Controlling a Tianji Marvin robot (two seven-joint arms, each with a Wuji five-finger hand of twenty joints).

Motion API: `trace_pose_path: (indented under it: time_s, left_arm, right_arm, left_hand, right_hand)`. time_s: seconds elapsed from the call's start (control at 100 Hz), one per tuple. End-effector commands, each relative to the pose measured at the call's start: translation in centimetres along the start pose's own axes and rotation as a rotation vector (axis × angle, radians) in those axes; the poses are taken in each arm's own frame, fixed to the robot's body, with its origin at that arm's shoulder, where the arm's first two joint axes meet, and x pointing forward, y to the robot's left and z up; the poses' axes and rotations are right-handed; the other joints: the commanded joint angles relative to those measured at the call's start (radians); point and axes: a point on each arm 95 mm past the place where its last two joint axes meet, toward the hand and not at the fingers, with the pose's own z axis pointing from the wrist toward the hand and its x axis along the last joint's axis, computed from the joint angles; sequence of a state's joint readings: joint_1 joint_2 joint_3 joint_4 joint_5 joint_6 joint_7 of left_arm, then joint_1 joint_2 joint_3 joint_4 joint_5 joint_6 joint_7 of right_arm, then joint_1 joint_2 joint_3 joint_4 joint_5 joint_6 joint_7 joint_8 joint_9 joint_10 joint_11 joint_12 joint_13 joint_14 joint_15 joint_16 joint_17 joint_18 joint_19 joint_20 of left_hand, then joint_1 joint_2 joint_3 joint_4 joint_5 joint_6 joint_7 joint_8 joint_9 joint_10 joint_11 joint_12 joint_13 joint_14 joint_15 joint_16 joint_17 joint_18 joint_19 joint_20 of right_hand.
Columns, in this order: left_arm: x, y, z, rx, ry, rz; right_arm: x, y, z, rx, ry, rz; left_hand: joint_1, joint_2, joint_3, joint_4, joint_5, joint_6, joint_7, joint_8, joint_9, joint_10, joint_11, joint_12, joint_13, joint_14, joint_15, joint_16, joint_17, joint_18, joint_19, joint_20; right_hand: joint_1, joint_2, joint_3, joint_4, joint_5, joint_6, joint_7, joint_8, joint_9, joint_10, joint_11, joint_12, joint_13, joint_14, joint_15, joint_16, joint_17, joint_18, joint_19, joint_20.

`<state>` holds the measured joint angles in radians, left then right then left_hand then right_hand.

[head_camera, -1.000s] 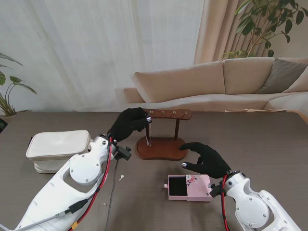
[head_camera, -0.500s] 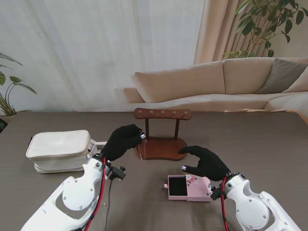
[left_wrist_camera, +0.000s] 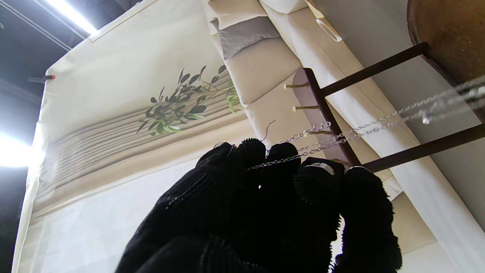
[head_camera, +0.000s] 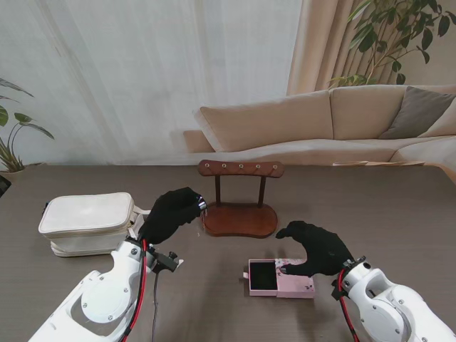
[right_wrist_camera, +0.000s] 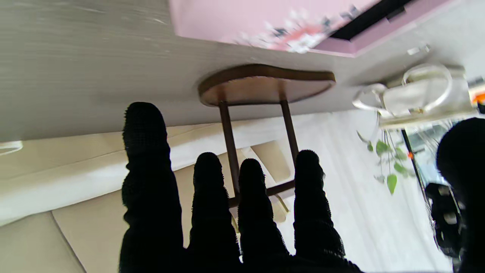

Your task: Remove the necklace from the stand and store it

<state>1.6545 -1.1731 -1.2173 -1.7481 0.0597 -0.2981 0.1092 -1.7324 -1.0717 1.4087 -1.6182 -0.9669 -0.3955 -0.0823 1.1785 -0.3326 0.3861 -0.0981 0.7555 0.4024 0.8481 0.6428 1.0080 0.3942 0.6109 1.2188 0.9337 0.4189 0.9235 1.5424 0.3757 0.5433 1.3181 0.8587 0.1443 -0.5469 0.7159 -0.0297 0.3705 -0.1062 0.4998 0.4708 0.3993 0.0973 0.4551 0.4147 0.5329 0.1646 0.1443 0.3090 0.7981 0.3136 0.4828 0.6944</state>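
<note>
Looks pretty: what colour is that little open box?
Pink box with floral print, black inside; clearest from the stand view.

The left arm reaches up from the near left corner, its black-gloved left hand (head_camera: 171, 212) raised off the counter with fingertips (left_wrist_camera: 282, 151) pinched together on a thin chain. The right arm comes in from the near right corner; the right hand (head_camera: 317, 246) hovers palm down, fingers (right_wrist_camera: 206, 178) spread apart and holding nothing.

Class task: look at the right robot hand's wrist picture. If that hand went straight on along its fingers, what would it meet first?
Probably the stand: the right robot hand points its open fingers at its two posts, with nothing between. Depth is unclear.
</note>
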Motion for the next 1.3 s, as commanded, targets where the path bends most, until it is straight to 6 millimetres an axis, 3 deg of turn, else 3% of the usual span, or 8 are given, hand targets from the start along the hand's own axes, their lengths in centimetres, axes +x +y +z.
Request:
trace_pose_path:
  time_s: [0.0,0.52,0.85,1.1,1.29]
  left_arm:
    - [0.4,0.1,-0.3,-0.013,0.01,0.001]
    - [0.6,-0.1,-0.9,-0.011,0.006,0.012]
    - [0.7,-0.2,-1.1,-0.011,0.005,0.016]
    - [0.6,-0.2,-1.2,-0.015,0.006,0.016]
    - [0.6,-0.2,-1.2,-0.016,0.005,0.016]
  right_arm:
    - [-0.5,-0.2,-0.5,0.039,-0.007,-0.031]
    - [-1.1,-3.2,0.0,0.178,-0.034,-0.267]
    - [-1.2,-4.1,0.8,0.246,-0.033,-0.335]
    - [-1.3,-4.7,0.8,0.266,-0.032,-0.329]
    - [-0.9,-3.7,0.3,0.229,-0.024,-0.31]
  left_hand:
    - [0.017,-0.025,0.052,-0.002,0.031,-0.046,0.018,0.009,0.023,-0.014,0.005,-0.002,0.025,-0.024,0.027,0.028,0.007,-0.053,0.057,-0.006]
    - [0.019,-0.023,0.05,-0.001,0.031,-0.045,0.014,0.012,0.023,-0.014,0.004,-0.005,0.026,-0.024,0.024,0.028,0.006,-0.054,0.058,-0.011]
    - [0.019,-0.022,0.047,-0.001,0.031,-0.047,0.013,0.014,0.023,-0.016,0.005,-0.005,0.026,-0.025,0.024,0.028,0.006,-0.055,0.059,-0.013]
    - [0.02,-0.021,0.047,0.0,0.032,-0.046,0.013,0.015,0.022,-0.015,0.005,-0.005,0.026,-0.024,0.024,0.028,0.006,-0.056,0.059,-0.014]
    - [0.02,-0.022,0.046,0.0,0.032,-0.046,0.012,0.015,0.023,-0.015,0.005,-0.005,0.026,-0.025,0.024,0.028,0.006,-0.056,0.059,-0.015]
  right_hand:
    - [-0.056,-0.03,0.057,-0.018,-0.045,0.011,-0.008,-0.014,-0.056,-0.024,0.003,0.006,-0.045,-0.028,-0.01,-0.012,-0.636,-0.027,-0.032,0.028]
    - [-0.143,-0.03,0.078,-0.036,-0.23,0.166,-0.057,-0.001,-0.23,0.027,0.022,0.014,-0.144,-0.015,-0.03,-0.028,-0.69,-0.047,-0.05,0.008]
    - [-0.163,-0.031,0.081,-0.044,-0.277,0.269,-0.072,0.0,-0.24,0.057,-0.051,-0.029,-0.19,0.008,-0.047,-0.037,-0.733,-0.059,-0.08,-0.014]
    - [-0.171,-0.021,0.081,-0.048,-0.274,0.292,-0.067,-0.002,-0.234,0.059,-0.048,-0.022,-0.177,0.012,-0.042,-0.036,-0.729,-0.055,-0.082,-0.016]
    - [-0.175,-0.005,0.078,-0.049,-0.255,0.288,-0.054,-0.006,-0.228,0.059,-0.015,-0.007,-0.16,0.025,-0.036,-0.035,-0.723,-0.048,-0.082,-0.017]
